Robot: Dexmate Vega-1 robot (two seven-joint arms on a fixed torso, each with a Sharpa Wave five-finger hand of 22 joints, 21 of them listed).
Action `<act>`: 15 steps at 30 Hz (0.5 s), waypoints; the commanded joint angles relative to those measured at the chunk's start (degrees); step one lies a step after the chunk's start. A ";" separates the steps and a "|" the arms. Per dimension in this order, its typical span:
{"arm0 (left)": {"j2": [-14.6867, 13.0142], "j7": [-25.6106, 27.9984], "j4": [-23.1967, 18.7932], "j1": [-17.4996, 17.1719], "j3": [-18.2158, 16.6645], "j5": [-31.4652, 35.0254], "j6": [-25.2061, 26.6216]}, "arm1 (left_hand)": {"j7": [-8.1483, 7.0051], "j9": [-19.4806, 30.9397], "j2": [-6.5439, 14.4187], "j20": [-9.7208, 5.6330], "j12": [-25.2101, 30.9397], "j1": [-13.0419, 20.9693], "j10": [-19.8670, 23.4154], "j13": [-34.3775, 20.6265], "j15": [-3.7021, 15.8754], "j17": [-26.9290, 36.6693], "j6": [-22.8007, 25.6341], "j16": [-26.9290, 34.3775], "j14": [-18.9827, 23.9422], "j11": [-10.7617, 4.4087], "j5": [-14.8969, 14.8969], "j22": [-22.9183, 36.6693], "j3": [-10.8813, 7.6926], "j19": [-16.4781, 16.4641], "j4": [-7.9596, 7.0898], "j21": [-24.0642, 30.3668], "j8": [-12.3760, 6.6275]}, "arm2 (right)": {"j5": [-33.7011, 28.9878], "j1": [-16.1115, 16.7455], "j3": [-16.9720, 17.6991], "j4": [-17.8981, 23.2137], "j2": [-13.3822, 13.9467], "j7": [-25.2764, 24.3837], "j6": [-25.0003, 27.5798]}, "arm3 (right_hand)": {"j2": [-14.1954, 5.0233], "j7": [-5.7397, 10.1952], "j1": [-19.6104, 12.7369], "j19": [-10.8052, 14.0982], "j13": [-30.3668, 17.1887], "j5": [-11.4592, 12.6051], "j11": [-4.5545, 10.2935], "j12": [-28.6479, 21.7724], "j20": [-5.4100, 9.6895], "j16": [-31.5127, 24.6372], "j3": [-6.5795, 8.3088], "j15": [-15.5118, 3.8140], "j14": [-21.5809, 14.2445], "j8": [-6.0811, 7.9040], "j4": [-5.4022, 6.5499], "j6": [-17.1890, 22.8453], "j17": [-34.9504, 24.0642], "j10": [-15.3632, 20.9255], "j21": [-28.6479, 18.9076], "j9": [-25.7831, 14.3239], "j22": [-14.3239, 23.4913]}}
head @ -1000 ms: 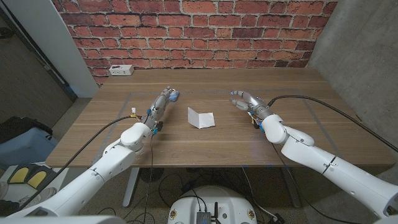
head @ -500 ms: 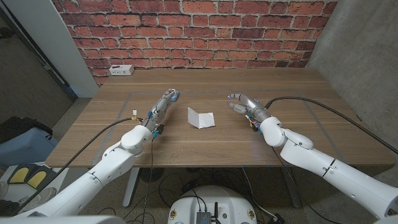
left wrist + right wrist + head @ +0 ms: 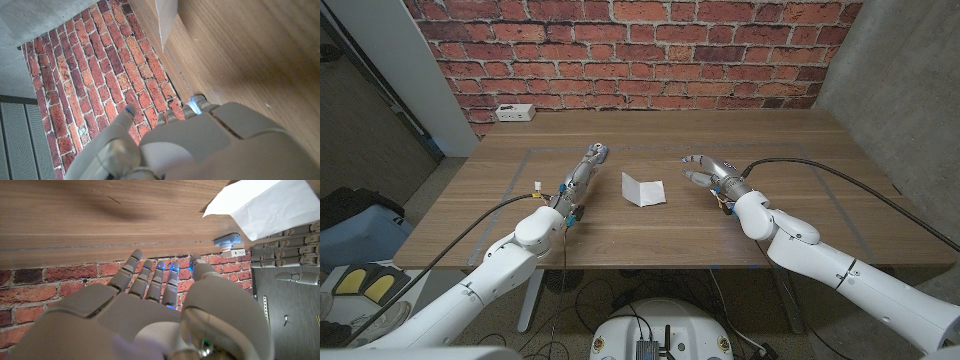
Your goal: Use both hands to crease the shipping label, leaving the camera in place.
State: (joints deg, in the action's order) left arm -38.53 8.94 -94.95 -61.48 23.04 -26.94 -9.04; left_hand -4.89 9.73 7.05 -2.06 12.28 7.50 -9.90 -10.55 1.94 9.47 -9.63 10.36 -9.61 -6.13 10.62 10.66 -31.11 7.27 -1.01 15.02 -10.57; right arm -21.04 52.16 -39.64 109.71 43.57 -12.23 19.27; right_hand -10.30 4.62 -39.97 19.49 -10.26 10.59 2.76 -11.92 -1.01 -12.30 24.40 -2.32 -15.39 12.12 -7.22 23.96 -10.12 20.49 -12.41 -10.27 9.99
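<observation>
The shipping label (image 3: 643,189) lay near the middle of the wooden table (image 3: 650,230), a small white sheet already bent along a fold, with one flap raised a little off the wood. In the right wrist view its white corner (image 3: 270,205) showed against the table surface, and in the left wrist view one edge of it (image 3: 166,17) stood up from the wood.

Neither hand touched it. The left hand (image 3: 588,165) was on the label's left, well apart from the sheet, fingers held straight and close together and pointing toward the far edge of the table, with nothing in its grasp. The right hand (image 3: 708,170) was on the label's right, somewhat nearer to it, its fingers spread loosely and reaching toward the sheet, also holding nothing.

A white power strip (image 3: 514,112) sat at the far left edge of the table, against the red brick wall (image 3: 640,50)
</observation>
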 commanded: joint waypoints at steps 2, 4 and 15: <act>-0.13 -0.50 -0.11 -0.80 -0.08 -0.22 -0.62 | 0.46 0.31 -0.11 -0.80 -0.33 0.54 -1.21 -0.08 1.86 0.30 -0.34 -0.10 -2.75 0.19 -0.22 0.16 0.06 -0.31 0.37 -0.19 0.07 | -3.00 0.20 -1.47 1.11 -0.75 1.09 2.69 | 0.65 0.82 -1.36 0.96 -0.19 0.06 0.81 0.37 -0.03 -0.16 0.13 -2.00 -1.38 -0.35 -1.13 0.32 0.02 0.36 -0.39 -0.30 0.14; -0.17 -0.79 -0.02 -0.89 -0.05 -0.40 -0.70 | 0.42 0.32 -0.11 -0.82 -0.39 0.54 -1.15 -0.09 1.82 0.31 -0.37 -0.14 -2.83 0.45 -0.22 0.18 0.11 -0.35 0.40 -0.33 0.09 | -2.91 0.23 -1.54 1.32 -0.67 1.58 2.70 | 0.80 0.78 -1.44 1.02 -0.19 0.02 0.89 0.40 -0.02 -0.16 0.06 -2.08 -1.49 -0.43 -1.21 0.23 0.01 0.38 -0.38 -0.30 0.15; -0.10 -2.41 0.88 -0.62 0.50 -0.74 -1.24 | 0.50 0.32 -0.18 -0.78 -0.53 0.43 -1.01 -0.10 1.86 0.33 -0.29 -0.12 -2.72 0.78 -0.24 0.24 0.33 -0.54 0.44 -0.70 0.07 | -2.88 -1.26 -2.93 1.51 -0.90 5.87 4.11 | 0.43 1.11 -0.05 0.26 -0.24 -0.30 0.88 1.16 0.19 0.37 -0.97 -1.91 0.12 -1.27 0.23 -1.32 -0.58 -0.93 0.10 -0.40 0.23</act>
State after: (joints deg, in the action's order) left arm -38.64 8.15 -94.98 -62.20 22.98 -27.23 -9.75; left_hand -4.59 9.73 7.05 -1.84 11.86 7.50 -9.89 -10.54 1.93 9.47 -9.94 10.37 -9.61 -5.90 10.62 10.81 -30.87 7.06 -0.78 14.58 -10.58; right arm -23.40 52.19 -41.12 110.83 43.00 -9.95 21.70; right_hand -9.47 5.60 -40.79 19.88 -10.26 10.37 3.78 -11.00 -1.02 -12.06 23.62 -2.27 -15.80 11.12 -7.38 23.45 -10.51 19.80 -12.41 -10.55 9.99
